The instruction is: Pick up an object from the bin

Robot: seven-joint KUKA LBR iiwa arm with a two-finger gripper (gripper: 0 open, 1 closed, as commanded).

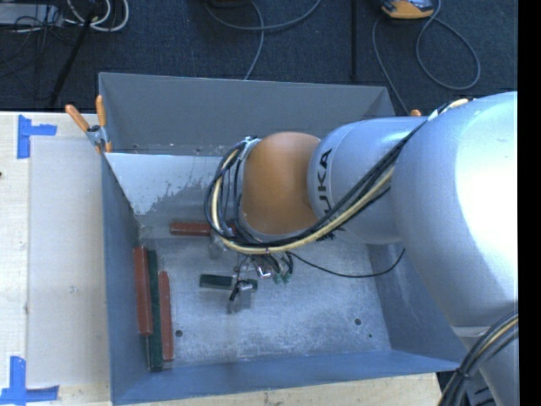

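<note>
My pincer [239, 293] hangs low over the middle of the floor of the bin [254, 112], beneath the orange cover [275, 184] on my wrist. My own wrist and cables hide most of it from above, so I cannot tell whether it is spread or pressed together, and I cannot say it has anything in it.

The thing nearest me is a small dark bar [215, 282]. It lies flat on the floor, about midway between the bin's left and right walls. Its right end runs up to my pincer, touching or just beside it; I cannot tell which. A short reddish-brown stick [189, 227] lies near it toward the back wall, apart from the bar. Two long reddish sticks [142, 290] with a dark green stick [153, 320] between them lie along the left wall, well apart from me.

Being closest, the bar is my likeliest pick. To take it well, I should centre over its middle rather than its end, so it will not tip out when lifted. I should straddle its narrow width, not its length, and go down almost to the floor, since it lies so flat. The bare metal looks slick, and a glancing touch could push the bar away. I should close gently, then lift straight up.
</note>
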